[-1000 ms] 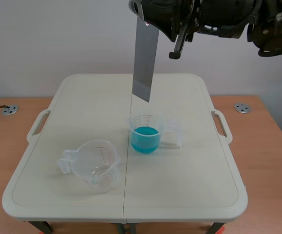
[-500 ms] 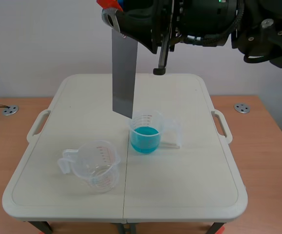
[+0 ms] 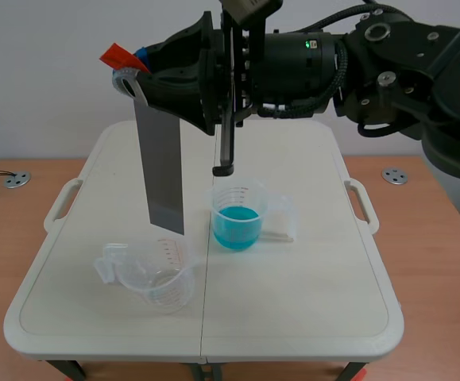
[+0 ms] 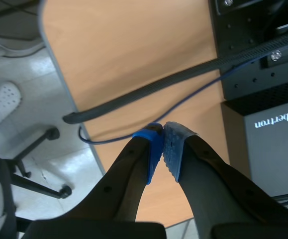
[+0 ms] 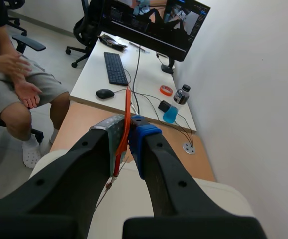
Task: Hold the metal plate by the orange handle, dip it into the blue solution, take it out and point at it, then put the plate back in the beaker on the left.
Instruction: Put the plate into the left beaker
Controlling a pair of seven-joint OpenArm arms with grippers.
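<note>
Metal plate (image 3: 160, 171) in right pincer (image 3: 138, 71), over clear beaker (image 3: 154, 274), beside blue solution (image 3: 236, 226)

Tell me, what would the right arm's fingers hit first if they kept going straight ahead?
Nothing close, it seems. The right gripper points sideways above the table. Straight ahead lies a white desk with a mouse and keyboard, though its distance is unclear.
</note>
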